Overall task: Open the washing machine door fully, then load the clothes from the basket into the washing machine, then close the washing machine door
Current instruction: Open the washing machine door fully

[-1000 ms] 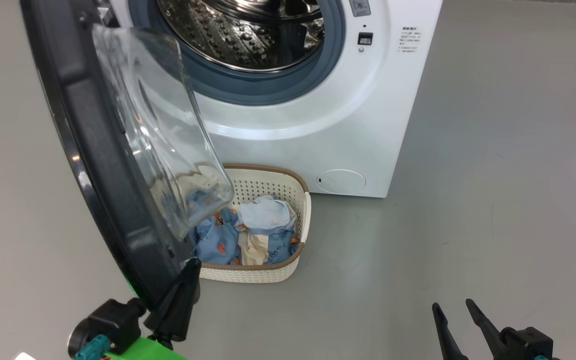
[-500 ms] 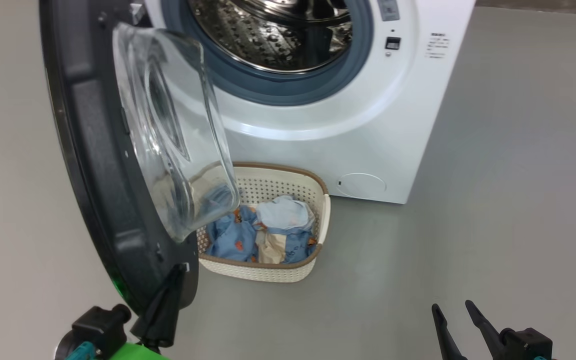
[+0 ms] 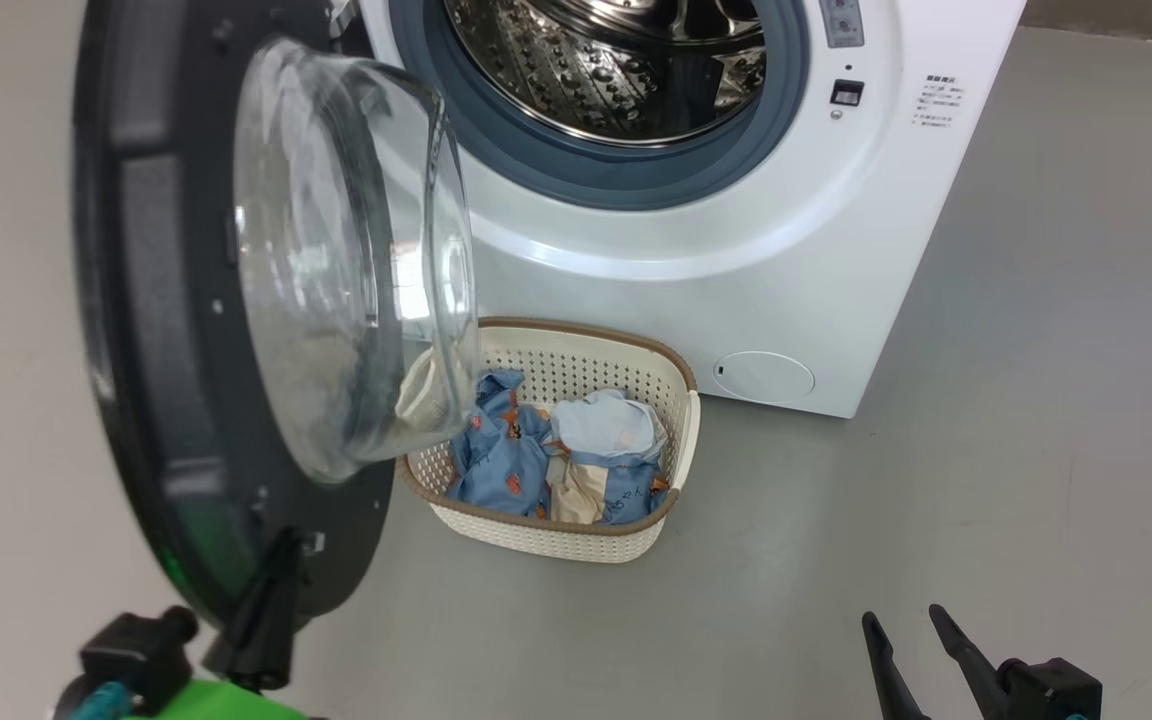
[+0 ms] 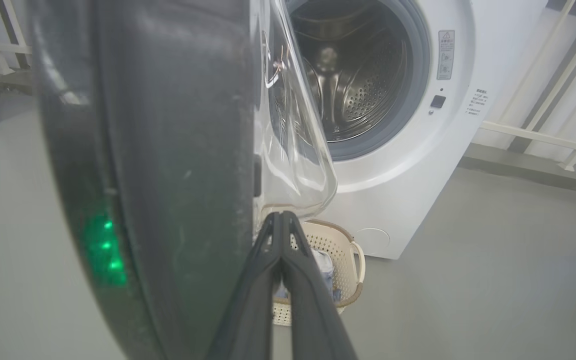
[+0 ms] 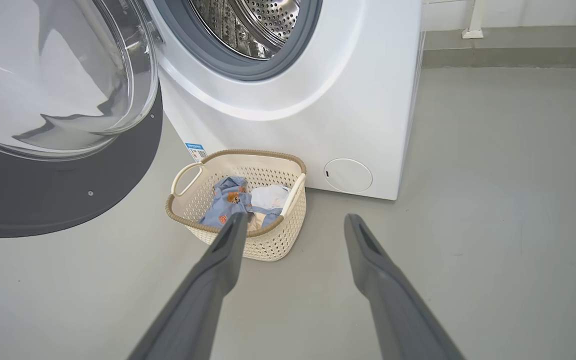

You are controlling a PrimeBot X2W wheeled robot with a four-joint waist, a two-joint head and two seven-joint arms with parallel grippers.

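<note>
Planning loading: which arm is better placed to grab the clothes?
Right, probably: right gripper open, facing the clothes in the basket; left gripper shut beside the washing machine door.

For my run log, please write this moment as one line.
left gripper: shut, at washing machine door edge | right gripper: open, empty | clothes: in basket

Closed jaws beside washing machine door (image 4: 168, 150)

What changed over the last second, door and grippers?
The round black-rimmed glass door swung wider, away from the white washing machine, with the shut left gripper at its lower rim. The head camera also shifted. Unchanged: cream perforated basket with its blue and white clothes; right gripper open, idle.
</note>
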